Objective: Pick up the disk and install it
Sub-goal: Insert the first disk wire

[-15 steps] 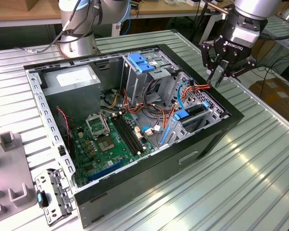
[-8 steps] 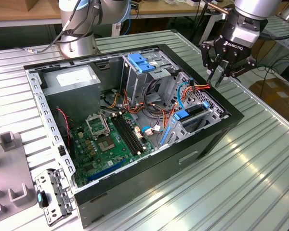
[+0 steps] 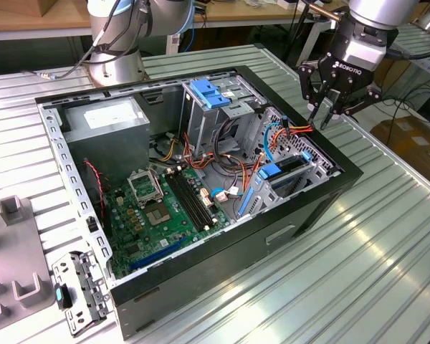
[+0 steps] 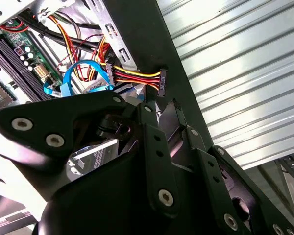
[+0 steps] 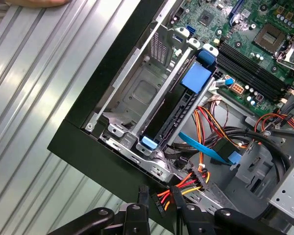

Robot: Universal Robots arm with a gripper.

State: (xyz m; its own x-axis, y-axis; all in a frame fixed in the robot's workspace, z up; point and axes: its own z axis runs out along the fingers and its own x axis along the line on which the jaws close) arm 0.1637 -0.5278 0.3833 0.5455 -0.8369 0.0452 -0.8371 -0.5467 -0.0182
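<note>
The disk (image 3: 290, 165) stands on edge in the small drive cage at the front right corner of the open computer case (image 3: 222, 247). In the first wrist view the disk (image 5: 179, 107) shows as a dark edge with blue carrier pieces at both ends. My gripper (image 3: 324, 118) hangs above the case's right rim, just beyond the cage and apart from the disk. In the first wrist view the gripper (image 5: 159, 193) stands open by a narrow gap, holding nothing. A power connector with red, yellow and black wires (image 5: 193, 178) lies just beneath it.
The case lies on a ribbed metal table (image 3: 387, 236). A tall metal cage with a light-blue latch (image 3: 211, 93), a grey power-supply box (image 3: 107, 118) and the green motherboard (image 3: 165, 208) are inside. Loose blue and orange cables (image 4: 88, 73) run beside the drive cage. Grey fixtures (image 3: 18, 283) stand at the exterior view's left.
</note>
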